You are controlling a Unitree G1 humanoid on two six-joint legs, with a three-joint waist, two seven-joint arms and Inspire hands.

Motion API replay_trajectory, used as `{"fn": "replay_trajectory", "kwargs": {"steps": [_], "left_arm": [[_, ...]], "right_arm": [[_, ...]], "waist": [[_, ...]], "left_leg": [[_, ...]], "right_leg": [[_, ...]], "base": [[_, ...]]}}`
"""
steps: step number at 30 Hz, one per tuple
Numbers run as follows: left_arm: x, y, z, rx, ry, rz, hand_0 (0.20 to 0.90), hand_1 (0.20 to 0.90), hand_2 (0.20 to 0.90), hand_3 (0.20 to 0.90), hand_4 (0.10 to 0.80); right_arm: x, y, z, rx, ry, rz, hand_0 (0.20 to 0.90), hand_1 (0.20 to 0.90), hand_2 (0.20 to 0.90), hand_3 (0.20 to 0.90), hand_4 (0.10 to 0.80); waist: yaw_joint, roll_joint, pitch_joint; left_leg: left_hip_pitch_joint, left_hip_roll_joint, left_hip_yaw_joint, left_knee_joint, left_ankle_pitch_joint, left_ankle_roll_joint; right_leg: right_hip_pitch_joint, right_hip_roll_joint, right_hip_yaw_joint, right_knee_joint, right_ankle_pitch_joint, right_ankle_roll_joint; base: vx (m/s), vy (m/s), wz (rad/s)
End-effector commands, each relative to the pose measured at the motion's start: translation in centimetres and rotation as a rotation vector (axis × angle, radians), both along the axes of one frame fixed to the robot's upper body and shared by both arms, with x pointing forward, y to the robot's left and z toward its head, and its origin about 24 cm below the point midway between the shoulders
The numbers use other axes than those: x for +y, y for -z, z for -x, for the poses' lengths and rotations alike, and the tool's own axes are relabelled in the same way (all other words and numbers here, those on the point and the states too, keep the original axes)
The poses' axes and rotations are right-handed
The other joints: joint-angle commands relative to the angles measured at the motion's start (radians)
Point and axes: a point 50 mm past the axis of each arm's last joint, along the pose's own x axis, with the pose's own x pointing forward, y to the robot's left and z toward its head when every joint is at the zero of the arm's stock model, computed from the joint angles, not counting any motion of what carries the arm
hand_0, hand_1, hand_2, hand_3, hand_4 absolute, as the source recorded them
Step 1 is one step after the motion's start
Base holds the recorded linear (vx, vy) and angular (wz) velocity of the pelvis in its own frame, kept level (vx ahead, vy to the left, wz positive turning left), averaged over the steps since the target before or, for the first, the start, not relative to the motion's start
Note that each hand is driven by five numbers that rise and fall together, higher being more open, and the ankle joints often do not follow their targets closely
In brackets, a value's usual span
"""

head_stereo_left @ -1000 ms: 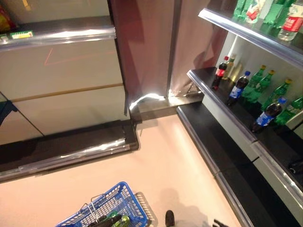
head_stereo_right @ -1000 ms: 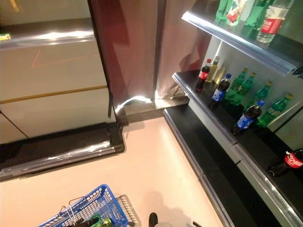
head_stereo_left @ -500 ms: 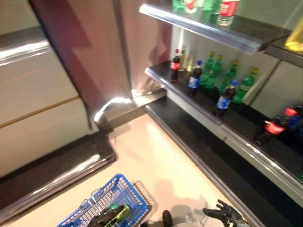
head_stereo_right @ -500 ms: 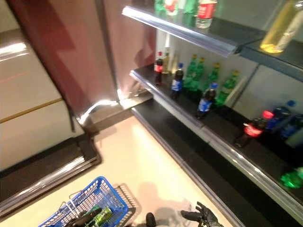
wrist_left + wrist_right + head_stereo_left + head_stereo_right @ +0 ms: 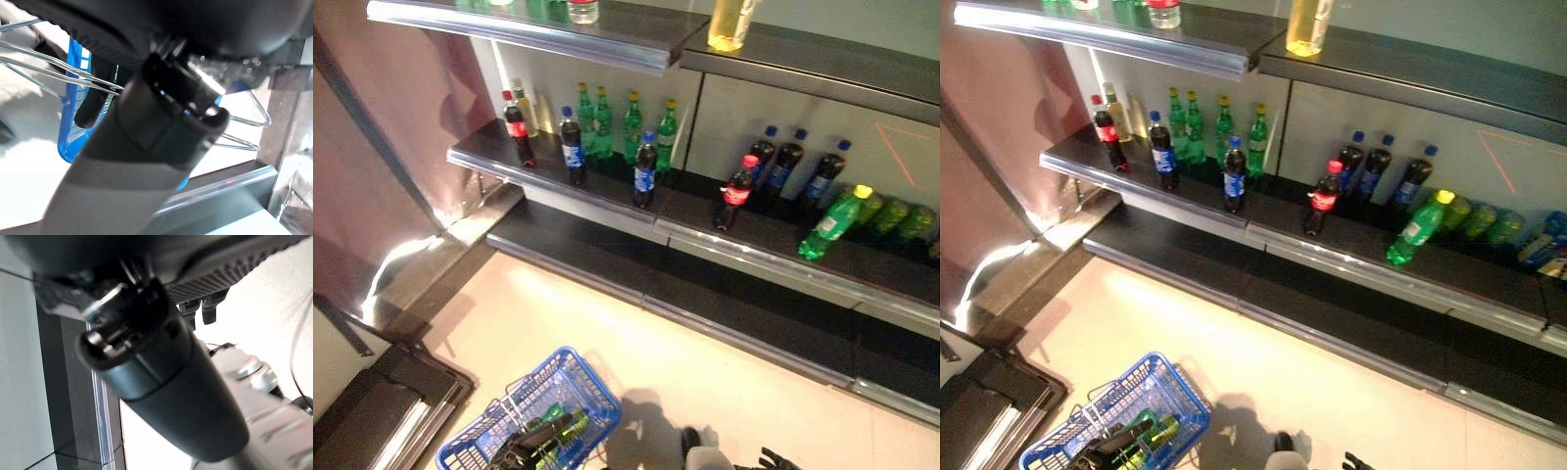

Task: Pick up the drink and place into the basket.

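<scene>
A blue wire basket (image 5: 594, 389) stands on the floor at the lower left, with green bottles (image 5: 555, 429) lying in it. My left hand (image 5: 514, 452) is at the basket's wire handles (image 5: 58, 73), fingers curled round them. Only the fingertips of my right hand (image 5: 773, 458) show at the bottom edge, relaxed and holding nothing, far below the shelf. On the lower shelf (image 5: 607, 201) stand drinks: a red-capped cola (image 5: 736, 193), dark bottles with blue labels (image 5: 645, 171), upright green bottles (image 5: 632, 122) and a tilted green bottle with a yellow cap (image 5: 830, 223).
An upper shelf (image 5: 558, 34) carries a yellow drink (image 5: 729, 20) and more bottles. A dark plinth (image 5: 705, 304) runs along the floor under the shelving. A dark red panel (image 5: 372, 147) and a metal ledge close off the left side. Pale floor lies between basket and plinth.
The camera has swung right, so the shelf of drinks now fills the view. The basket stays in my left hand at the lower left. My right hand shows less.
</scene>
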Motion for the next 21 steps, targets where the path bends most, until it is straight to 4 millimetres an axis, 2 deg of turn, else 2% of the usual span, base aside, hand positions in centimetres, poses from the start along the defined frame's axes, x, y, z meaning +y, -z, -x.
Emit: {"fn": "replay_trajectory", "kwargs": {"steps": [1, 3, 5, 9, 13, 17, 19, 21], "left_arm": [[2.2, -1.9, -2.7, -0.189, 0.004, -0.044, 0.300, 0.300, 0.300, 0.200, 0.100], [2.2, -2.0, -3.0, -0.195, -0.005, -0.045, 0.300, 0.300, 0.300, 0.200, 0.100], [2.3, -2.0, -3.0, -0.197, -0.017, -0.039, 0.300, 0.300, 0.300, 0.200, 0.100], [1.7, -2.0, -3.3, -0.199, 0.020, -0.028, 0.300, 0.300, 0.300, 0.200, 0.100], [1.5, -1.9, -3.1, -0.206, -0.006, -0.019, 0.300, 0.300, 0.300, 0.200, 0.100], [1.1, -1.6, -2.8, -0.199, 0.004, -0.012, 0.300, 0.300, 0.300, 0.200, 0.100], [1.2, -1.6, -2.7, -0.194, 0.008, -0.015, 0.300, 0.300, 0.300, 0.200, 0.100], [1.4, -1.7, -2.7, -0.189, 0.014, -0.014, 0.300, 0.300, 0.300, 0.200, 0.100]], "right_arm": [[-0.6, -0.9, -2.8, -0.097, -0.049, 0.024, 0.900, 0.900, 0.900, 0.900, 0.800], [-0.3, -0.9, -3.6, -0.095, -0.063, 0.019, 0.900, 0.900, 0.900, 0.900, 0.800], [-0.1, -0.9, -4.1, -0.091, -0.078, 0.017, 0.900, 0.900, 0.900, 0.900, 0.800], [-0.1, -1.1, -4.8, -0.092, -0.058, 0.021, 0.900, 0.900, 0.900, 0.900, 0.800], [-0.3, -0.9, -4.0, -0.060, -0.073, 0.038, 0.900, 0.900, 0.900, 0.900, 0.800], [-0.9, -0.9, -3.5, -0.056, -0.047, 0.056, 0.900, 0.900, 0.900, 0.900, 0.800], [-1.0, -1.0, -3.6, -0.064, -0.038, 0.055, 0.900, 0.900, 0.900, 0.900, 0.800], [-1.1, -1.1, -3.6, -0.075, -0.028, 0.053, 0.900, 0.900, 0.900, 0.900, 0.800]], "waist": [[0.027, -0.006, -0.067], [0.055, -0.013, -0.073], [0.067, -0.016, -0.076], [0.069, -0.020, -0.078], [0.064, -0.024, -0.079], [0.073, -0.026, -0.075], [0.072, -0.027, -0.070], [0.066, -0.034, -0.060]], "left_leg": [[-0.073, -0.017, -0.090, 0.005, -0.024, 0.011], [-0.072, -0.001, -0.060, -0.002, -0.022, -0.011], [-0.070, 0.012, -0.034, -0.002, -0.021, -0.025], [-0.072, 0.036, -0.023, -0.002, -0.007, -0.040], [-0.068, 0.048, -0.030, -0.002, 0.002, -0.048], [-0.061, 0.045, -0.054, 0.001, 0.001, -0.047], [-0.060, 0.042, -0.065, 0.009, -0.002, -0.042], [-0.066, 0.024, -0.087, 0.028, -0.009, -0.025]], "right_leg": [[0.030, -0.053, -0.022, -0.011, 0.063, -0.013], [0.065, -0.072, -0.109, -0.102, 0.067, 0.002], [0.078, -0.070, -0.146, -0.141, 0.068, 0.011], [0.085, -0.040, -0.134, -0.151, 0.046, 0.008], [0.094, -0.028, -0.130, -0.151, 0.023, 0.007], [0.110, -0.030, -0.138, -0.135, 0.004, 0.002], [0.109, -0.032, -0.128, -0.102, -0.013, -0.004], [0.086, -0.047, -0.100, -0.017, 0.006, -0.004]], "base": [[-0.063, -0.216, -0.73], [-0.047, -0.228, -0.89], [-0.028, -0.161, -0.62], [-0.016, -0.123, -0.07], [0.004, -0.025, 0.00], [0.032, 0.044, 0.08], [0.052, 0.113, 0.05], [0.067, 0.177, 0.07]]}}
